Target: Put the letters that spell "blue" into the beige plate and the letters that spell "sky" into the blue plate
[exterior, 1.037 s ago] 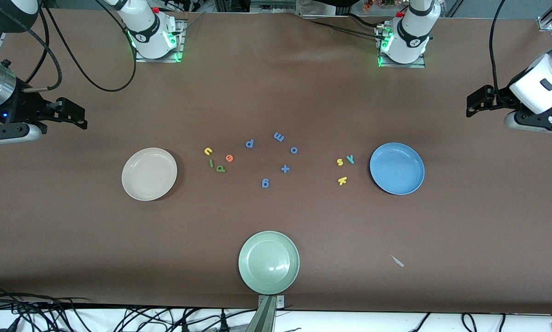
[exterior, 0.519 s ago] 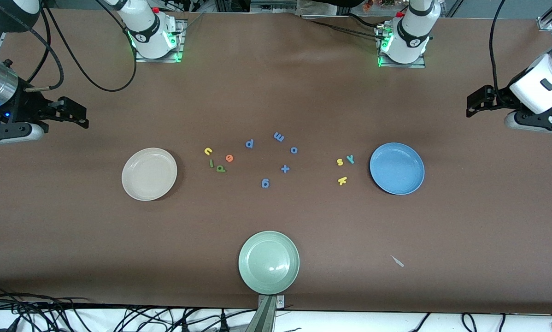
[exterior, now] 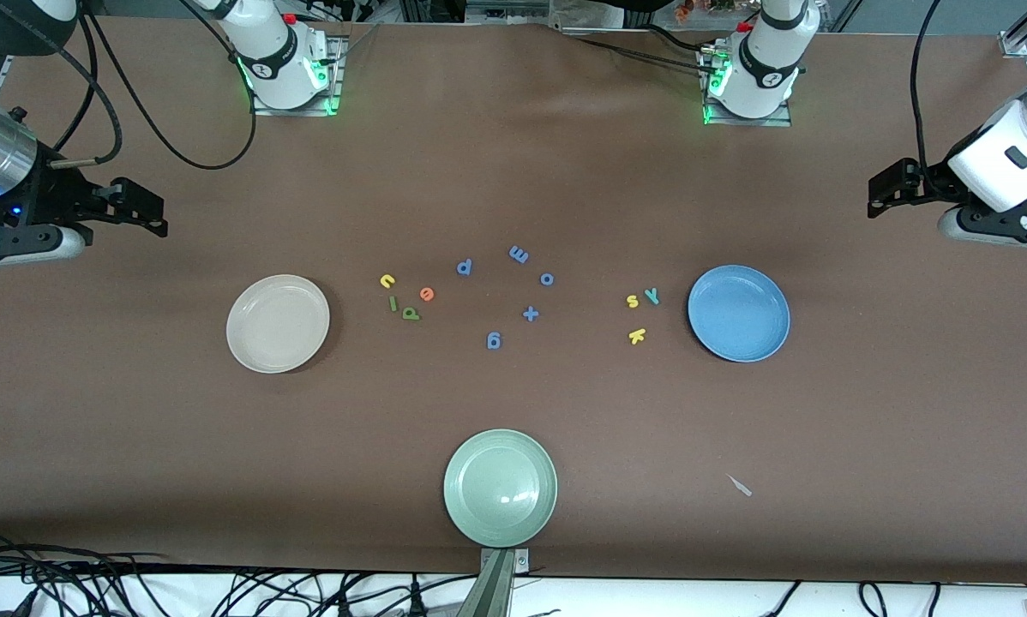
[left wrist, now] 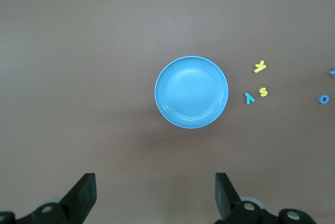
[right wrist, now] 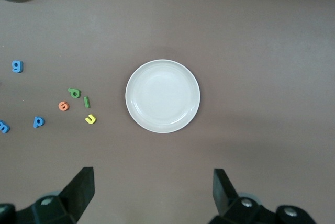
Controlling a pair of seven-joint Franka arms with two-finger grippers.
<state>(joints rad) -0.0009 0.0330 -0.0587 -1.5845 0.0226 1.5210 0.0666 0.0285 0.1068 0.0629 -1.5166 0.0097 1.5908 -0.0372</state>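
Plates lie bare on the brown matte table [exterior: 513,171], with no letter sorted so far; all seven are left to move. The beige plate [exterior: 278,323], round and shallow with a raised rim, sits toward the right arm's end; just beside it, toward the middle of the table, cluster the yellow u [exterior: 387,280], light green l [exterior: 393,303], olive-green b [exterior: 410,314] and orange e [exterior: 427,294], tiny flat pieces that look like foam. The blue plate [exterior: 738,313], of the same shape, sits toward the left arm's end, with the yellow s [exterior: 632,301], teal y [exterior: 651,296] and yellow k [exterior: 637,336] just beside it. Five all-blue letters [exterior: 518,254] lie scattered between the two groups; a pale green plate [exterior: 500,488], faintly glossy, lies nearest the front camera. The right gripper [exterior: 149,218] hangs over bare table at its own end, fingers spread wide and holding nothing; the left gripper [exterior: 886,193] waits likewise at its end, fully parted and empty.
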